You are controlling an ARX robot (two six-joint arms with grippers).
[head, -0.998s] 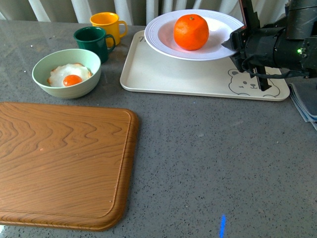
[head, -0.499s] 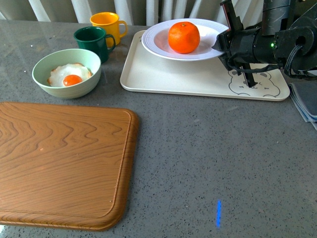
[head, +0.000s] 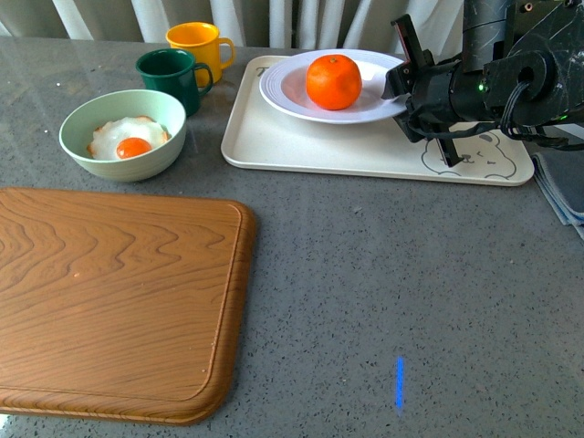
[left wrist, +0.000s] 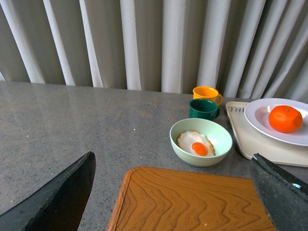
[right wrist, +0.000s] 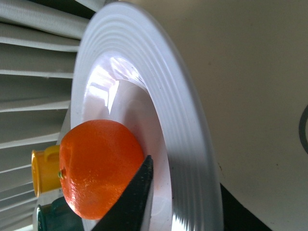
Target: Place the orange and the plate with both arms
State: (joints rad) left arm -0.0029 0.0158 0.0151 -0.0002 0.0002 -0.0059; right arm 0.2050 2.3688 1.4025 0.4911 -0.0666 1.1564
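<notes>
The white ribbed plate [head: 292,87] sits low over the back of the cream bear tray [head: 301,141], and the orange [head: 333,81] rests in its centre. My right gripper [head: 401,87] is shut on the plate's right rim. In the right wrist view one finger [right wrist: 132,202] lies inside the plate [right wrist: 178,125] beside the orange [right wrist: 96,163] and the other is under the rim. Whether the plate touches the tray I cannot tell. My left gripper [left wrist: 173,155] is open and empty above the wooden board [left wrist: 192,202], far from the plate [left wrist: 260,115].
A pale green bowl [head: 123,134] with a fried egg stands left of the tray. Behind it are a dark green mug [head: 172,77] and a yellow mug [head: 196,43]. The wooden board [head: 119,301] fills the front left. Folded cloth [head: 558,187] lies at the right edge.
The right gripper has carried the plate and orange down and to the left, from well above the tray to low over its back part.
</notes>
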